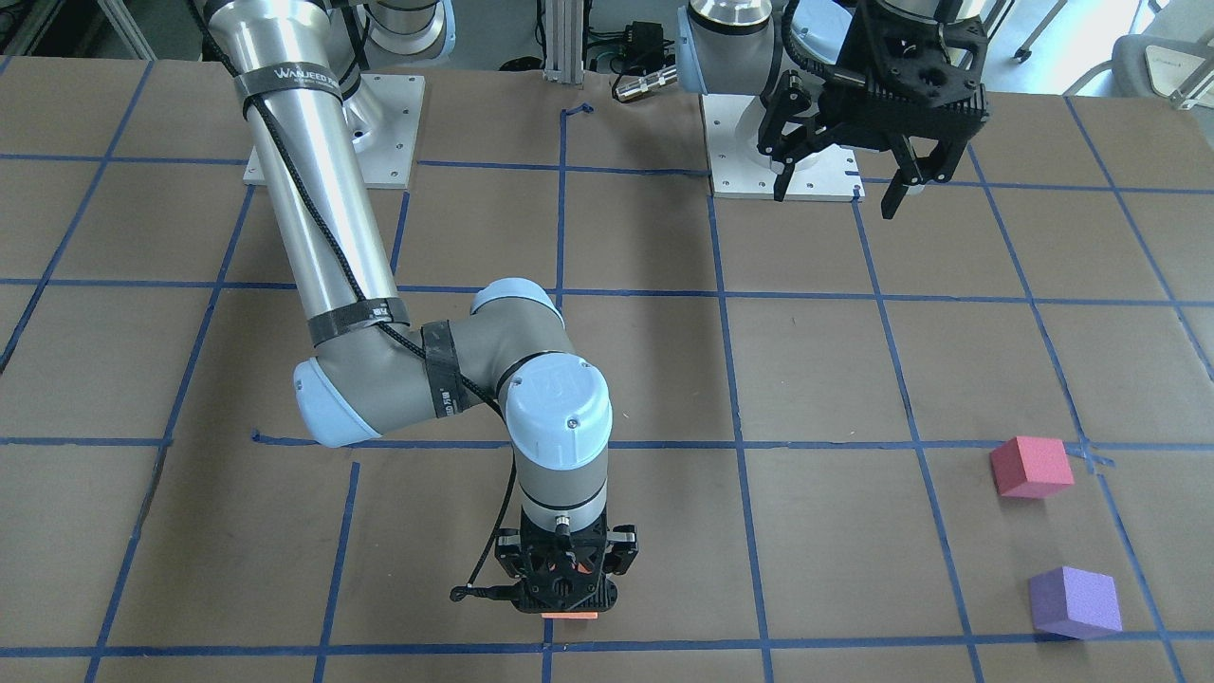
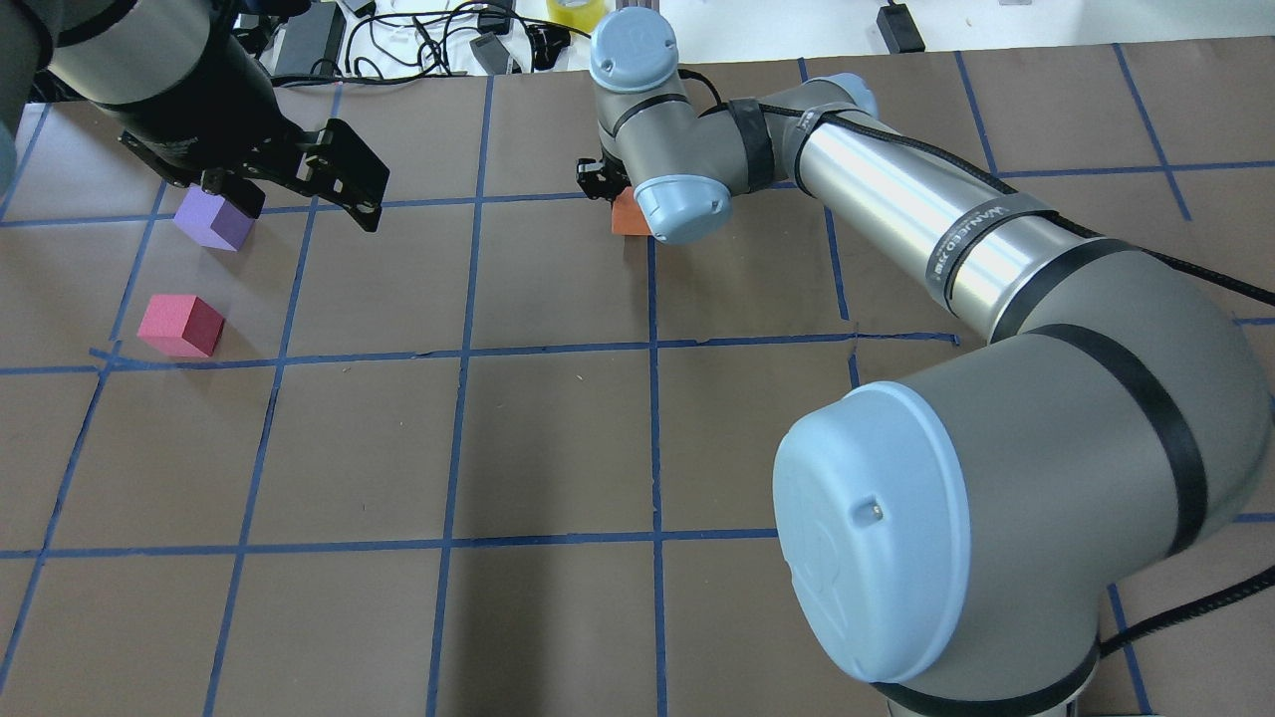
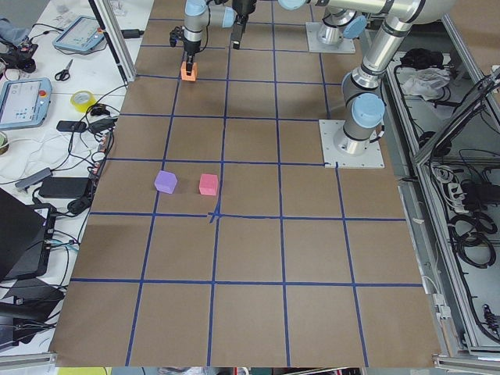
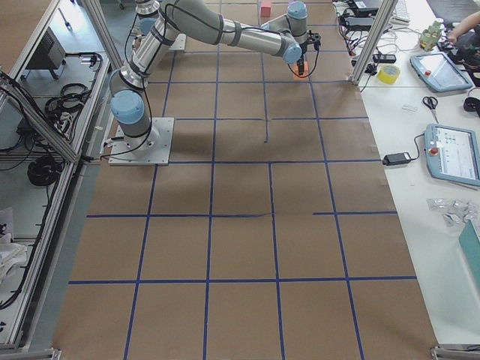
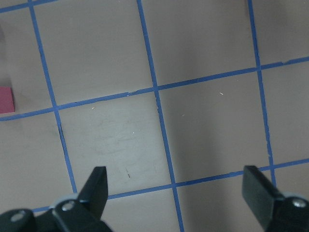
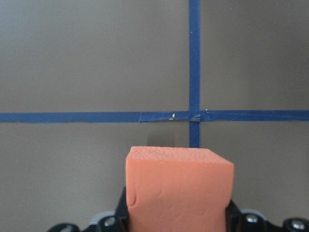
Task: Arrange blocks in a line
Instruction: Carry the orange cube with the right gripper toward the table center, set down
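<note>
My right gripper [image 1: 567, 605] points straight down and is shut on the orange block [image 6: 178, 188], which it holds very low over a crossing of blue tape lines. The orange block also shows in the overhead view [image 2: 630, 215]. I cannot tell whether it touches the table. The pink-red block [image 1: 1031, 467] and the purple block [image 1: 1075, 601] sit on the table close together, far to the left arm's side. My left gripper [image 1: 835, 201] is open and empty, raised above the table. In the overhead view it [image 2: 304, 199] hangs beside the purple block [image 2: 212, 221].
Brown paper with a blue tape grid [image 2: 458, 349] covers the table. The arms' white base plates [image 1: 787, 161] lie at the robot's edge. Cables and a tape roll [image 2: 573, 12] lie past the far edge. An edge of the pink-red block [image 5: 6, 100] shows in the left wrist view.
</note>
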Robot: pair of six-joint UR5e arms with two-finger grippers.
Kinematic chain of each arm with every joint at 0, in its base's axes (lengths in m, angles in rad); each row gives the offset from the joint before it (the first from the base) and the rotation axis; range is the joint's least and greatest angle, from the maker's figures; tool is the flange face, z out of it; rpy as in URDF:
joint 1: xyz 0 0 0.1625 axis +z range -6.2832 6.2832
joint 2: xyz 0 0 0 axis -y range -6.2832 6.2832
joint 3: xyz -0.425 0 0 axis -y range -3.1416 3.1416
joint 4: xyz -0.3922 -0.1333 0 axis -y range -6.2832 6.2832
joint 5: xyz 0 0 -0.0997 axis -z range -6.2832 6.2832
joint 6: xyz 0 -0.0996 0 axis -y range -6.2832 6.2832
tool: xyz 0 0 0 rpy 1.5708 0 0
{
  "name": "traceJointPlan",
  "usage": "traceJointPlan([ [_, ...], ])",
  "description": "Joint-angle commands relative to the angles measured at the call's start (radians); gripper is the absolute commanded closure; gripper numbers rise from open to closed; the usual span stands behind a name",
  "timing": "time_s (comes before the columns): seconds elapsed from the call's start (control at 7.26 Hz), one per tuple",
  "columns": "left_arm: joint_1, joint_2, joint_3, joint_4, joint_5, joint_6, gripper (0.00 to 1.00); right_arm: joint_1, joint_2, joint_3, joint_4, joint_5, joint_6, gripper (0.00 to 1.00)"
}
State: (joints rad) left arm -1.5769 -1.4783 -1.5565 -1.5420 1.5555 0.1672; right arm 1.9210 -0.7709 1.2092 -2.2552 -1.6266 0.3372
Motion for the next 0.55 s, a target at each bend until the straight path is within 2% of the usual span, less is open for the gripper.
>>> traceJointPlan([
  [0.0, 0.000, 0.001, 0.000, -0.001, 0.000, 0.002, 0.00, 0.010, 0.019, -0.013, -0.001, -0.012, -0.012, 0.66],
  [0.14, 0.000, 0.001, 0.000, -0.001, 0.000, 0.002, 0.00, 0.010, 0.027, -0.014, -0.003, -0.007, -0.015, 0.43],
  [0.41, 0.000, 0.001, 0.000, -0.001, 0.000, 0.002, 0.00, 0.010, 0.033, -0.019, -0.007, 0.001, 0.002, 0.31],
])
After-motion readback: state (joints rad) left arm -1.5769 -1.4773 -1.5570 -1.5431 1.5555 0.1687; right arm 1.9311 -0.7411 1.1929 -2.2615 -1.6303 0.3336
